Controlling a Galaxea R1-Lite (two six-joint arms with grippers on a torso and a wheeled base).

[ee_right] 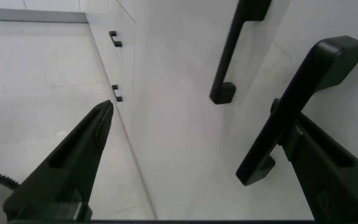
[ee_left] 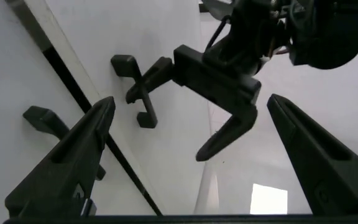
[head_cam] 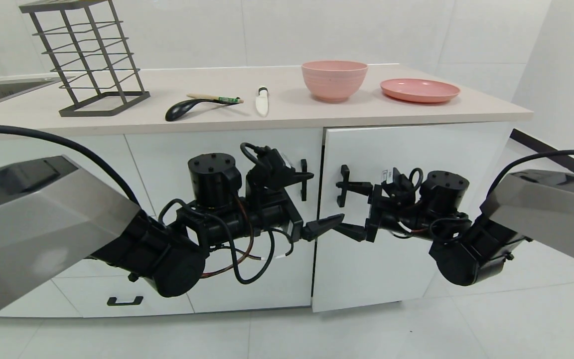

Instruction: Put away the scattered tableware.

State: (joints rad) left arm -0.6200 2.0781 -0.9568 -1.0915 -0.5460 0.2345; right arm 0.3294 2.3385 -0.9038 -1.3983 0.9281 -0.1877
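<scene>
1. The tableware lies scattered on the worktop [head_cam: 287, 117]. A pink bowl [head_cam: 334, 80] stands beside a pink plate [head_cam: 420, 90]. Farther left are a small white utensil [head_cam: 262, 102], a pair of chopsticks [head_cam: 215, 98] and a black spoon [head_cam: 184, 108], near a wire rack [head_cam: 87, 55].
2. Both arms hang below the worktop edge in front of the cabinet, well apart from all of it. This is probably because the storage has to be opened first.
3. The right gripper [head_cam: 339, 205] has its fingers spread. The upper one touches the right door handle [head_cam: 344, 174] (whether it hooks behind the bar I cannot tell). The right door [head_cam: 406, 269] looks slightly ajar at its lower corner.
4. The left gripper [head_cam: 327, 196] is also spread wide and holds nothing. Its upper finger is just beside the left door handle [head_cam: 304, 192], which would suit a matching pull.
5. Judged from this, no piece has been stored yet.
</scene>
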